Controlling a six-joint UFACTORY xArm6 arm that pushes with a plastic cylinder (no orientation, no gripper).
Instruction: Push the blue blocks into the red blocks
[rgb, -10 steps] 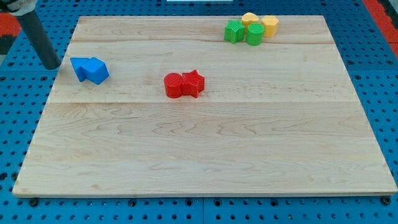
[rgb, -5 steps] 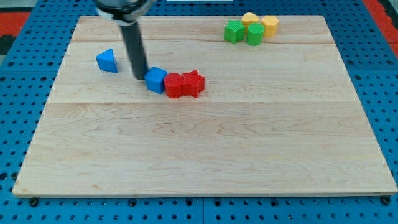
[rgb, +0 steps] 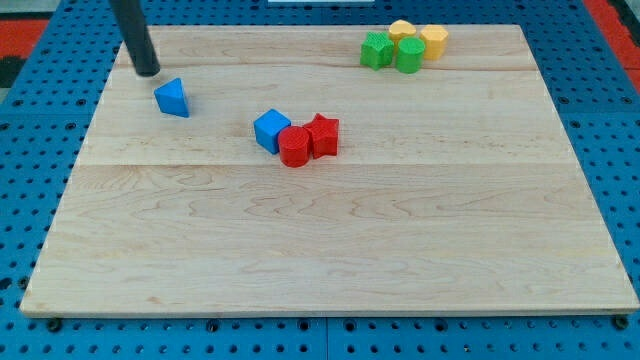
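Note:
A blue cube (rgb: 271, 130) touches the left side of a red cylinder (rgb: 295, 147), which sits against a red star (rgb: 323, 135), near the board's middle. A blue triangular block (rgb: 173, 97) lies alone toward the view's upper left. My tip (rgb: 147, 73) is just up and left of the blue triangle, a small gap away from it.
Two green blocks (rgb: 377, 49) (rgb: 409, 56) and two yellow blocks (rgb: 402, 31) (rgb: 434, 40) are clustered at the view's top right. The wooden board (rgb: 330, 250) lies on a blue pegboard surface (rgb: 30, 160).
The blue cube was pushed right into the red blocks, which shifted slightly right and down. My tip then moved back up and left, past the blue triangle.

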